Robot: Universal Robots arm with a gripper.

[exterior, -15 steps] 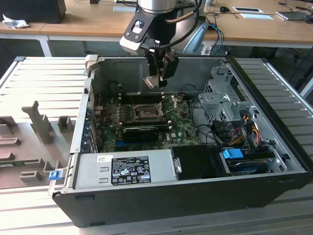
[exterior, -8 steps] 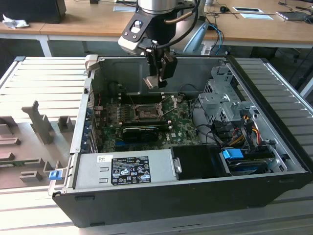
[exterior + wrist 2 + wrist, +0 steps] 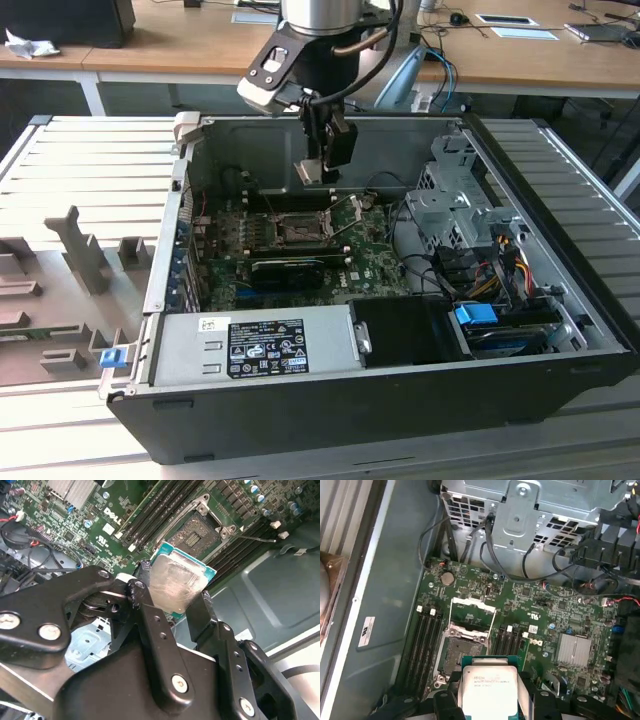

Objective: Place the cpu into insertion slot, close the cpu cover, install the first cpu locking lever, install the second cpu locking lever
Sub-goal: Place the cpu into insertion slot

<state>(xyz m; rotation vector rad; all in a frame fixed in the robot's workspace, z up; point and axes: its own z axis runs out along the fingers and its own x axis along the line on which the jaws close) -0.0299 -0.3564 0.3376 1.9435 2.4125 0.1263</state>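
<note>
step 1, cpu to slot | tool closed on cpu edges, held aloft above board, near slot | slot bare, cover raised | next calls for, I judge: cpu squared, level, centred over slot

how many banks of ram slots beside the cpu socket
2: one bank on one side of the insertion slot, another bank on its opposite side; the cpu may hide more.

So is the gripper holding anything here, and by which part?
Yes: the cpu, pinched at two opposite edges between the jaws of the gripper, its metal top left bare.
</note>
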